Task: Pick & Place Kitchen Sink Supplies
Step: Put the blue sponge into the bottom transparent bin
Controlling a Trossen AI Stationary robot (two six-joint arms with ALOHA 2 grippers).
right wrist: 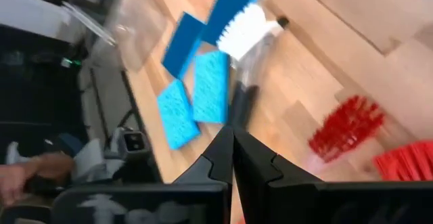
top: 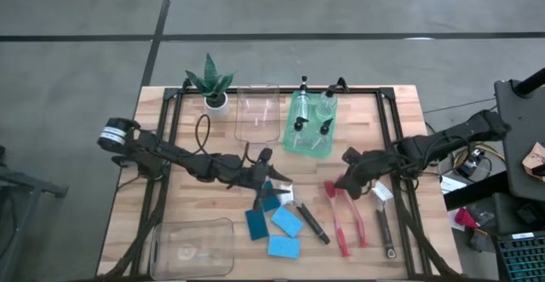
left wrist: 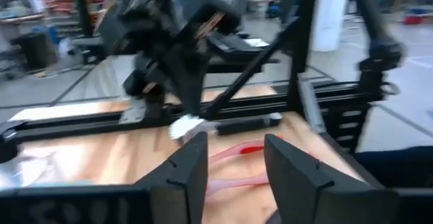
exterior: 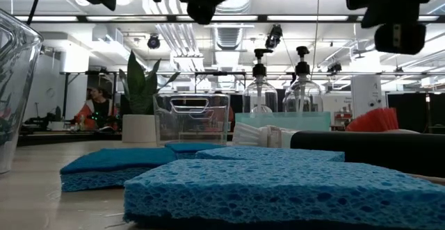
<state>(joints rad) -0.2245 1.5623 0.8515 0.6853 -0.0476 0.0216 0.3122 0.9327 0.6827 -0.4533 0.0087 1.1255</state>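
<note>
Motion-blurred red brushes beyond the left pincer; clear bin cut by the frame edge

A grey concrete floor crossed by dark seam lines surrounds the light wooden table, which carries a black metal frame along its edges. In the low view, the room beyond is a large workshop with white ceiling ducts, strip lights and workbenches. A person in red sits there at the far left.
</note>
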